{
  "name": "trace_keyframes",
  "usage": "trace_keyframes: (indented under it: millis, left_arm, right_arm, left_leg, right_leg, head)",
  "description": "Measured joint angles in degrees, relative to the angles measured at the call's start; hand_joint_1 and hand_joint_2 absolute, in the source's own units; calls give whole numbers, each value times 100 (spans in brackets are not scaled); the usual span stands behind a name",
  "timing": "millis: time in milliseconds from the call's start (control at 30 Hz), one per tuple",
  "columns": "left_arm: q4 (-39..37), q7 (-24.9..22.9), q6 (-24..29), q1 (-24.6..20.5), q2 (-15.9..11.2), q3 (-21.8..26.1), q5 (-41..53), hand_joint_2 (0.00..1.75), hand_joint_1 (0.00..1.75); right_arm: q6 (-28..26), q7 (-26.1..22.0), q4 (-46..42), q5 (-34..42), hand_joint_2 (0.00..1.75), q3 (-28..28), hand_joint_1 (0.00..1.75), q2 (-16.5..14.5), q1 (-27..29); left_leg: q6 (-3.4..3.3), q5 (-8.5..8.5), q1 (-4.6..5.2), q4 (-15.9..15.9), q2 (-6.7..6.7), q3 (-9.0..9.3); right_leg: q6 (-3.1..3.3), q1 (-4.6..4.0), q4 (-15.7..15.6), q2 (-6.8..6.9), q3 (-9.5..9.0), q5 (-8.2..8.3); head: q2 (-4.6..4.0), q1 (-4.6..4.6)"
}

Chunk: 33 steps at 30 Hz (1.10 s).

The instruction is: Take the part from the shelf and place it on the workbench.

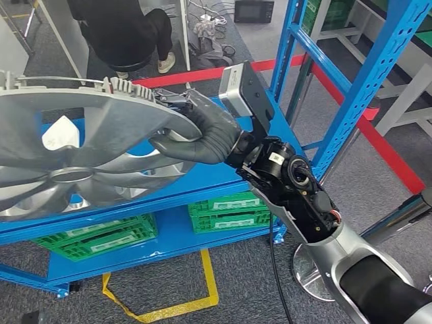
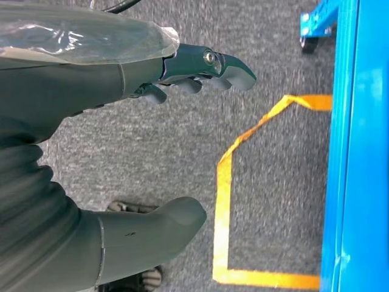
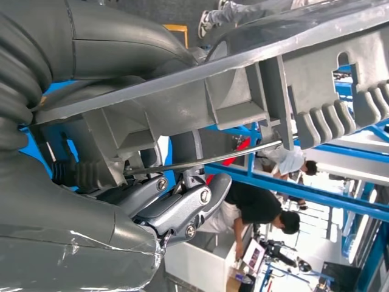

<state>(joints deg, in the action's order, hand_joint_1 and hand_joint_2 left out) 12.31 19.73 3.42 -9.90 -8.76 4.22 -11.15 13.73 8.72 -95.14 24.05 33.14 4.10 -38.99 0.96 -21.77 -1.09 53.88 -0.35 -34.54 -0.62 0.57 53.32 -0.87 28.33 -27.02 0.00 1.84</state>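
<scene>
Large silver-grey plastic wheel cover (image 1: pixel 76 155), round with curved spokes and a ribbed rim: held in the air just above and in front of the blue steel shelf (image 1: pixel 204 185), tilted, lifted off its deck. Gripped at the rim on the side nearest the blue upright by the right hand (image 1: pixel 196 138), thumb over the top face, fingers curled under the edge; confirmed in the right wrist view, where metal fingers (image 3: pixel 183 210) hook beneath a rib of the cover. Held by one edge only, so most of the part's weight likely hangs far from the grip.

Left hand (image 2: pixel 174 140) hanging low beside the shelf's blue frame, thumb and fingers apart, holding nothing, above grey carpet and yellow floor tape (image 2: pixel 225 201).

To do the carry well: keep the grip firm and the wrist stiff, as a plate pinched at the rim will tend to droop and twist. Draw back from the shelf before turning, keeping the far rim clear of the deck and the slanted blue upright (image 1: pixel 376 74). Turn slowly; avoid swinging. Consider bringing the free hand up under the far side for support.

Beneath the shelf deck, green plastic crates (image 1: pixel 227 210). Beyond the shelf, a person in dark clothes (image 1: pixel 122 30) seated; give that side room. Workbench not identifiable with certainty.
</scene>
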Motion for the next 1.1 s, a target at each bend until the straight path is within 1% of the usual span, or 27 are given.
trace_keyframes:
  millis: [433, 500, 600, 667, 833, 1100]
  left_arm:
    - [-4, 33, 61, -2, 11, 0, -5, 175, 0]
    - [-5, 43, 62, -4, 11, 0, -8, 175, 0]
    - [-5, 51, 108, -13, 11, 0, 1, 175, 0]
    - [-5, 51, 140, -24, 11, 0, 10, 175, 0]
    - [-5, 51, 170, -42, 11, 0, 33, 175, 0]
    - [-5, 51, 404, -19, 42, -4, 43, 175, 0]
  right_arm:
    - [-56, -5, -321, -4, 175, 2, 175, 122, 114]
    - [-142, -95, -331, -144, 175, 2, 175, 125, 118]
    - [-356, -389, -332, -505, 175, 1, 175, 127, 137]
    - [-412, -461, -331, -555, 175, -3, 175, 129, 143]
    - [-54, -313, -331, -48, 175, -13, 175, 196, 149]
    - [-10, -766, -331, -161, 175, -97, 175, 268, 226]
  left_leg:
    - [0, 0, 0, 0, 0, 0]
    - [0, 0, 0, 0, 0, 0]
    - [0, 0, 0, 0, -1, 0]
    - [0, 0, 0, 0, 0, 0]
    - [0, 0, 0, 0, -1, 0]
    - [1, -1, 0, 0, -1, 0]
  right_leg:
    - [0, 0, 0, 0, -1, 0]
    - [0, 0, 0, 1, -1, 0]
    - [0, 0, 0, 1, -1, 0]
    - [0, 0, 0, 0, -1, 0]
    - [0, 0, 0, 1, -1, 0]
    - [0, 0, -1, 1, -1, -2]
  head:
    - [0, -1]
    - [0, -1]
    - [0, -1]
    - [0, -1]
    - [0, -1]
    - [0, -1]
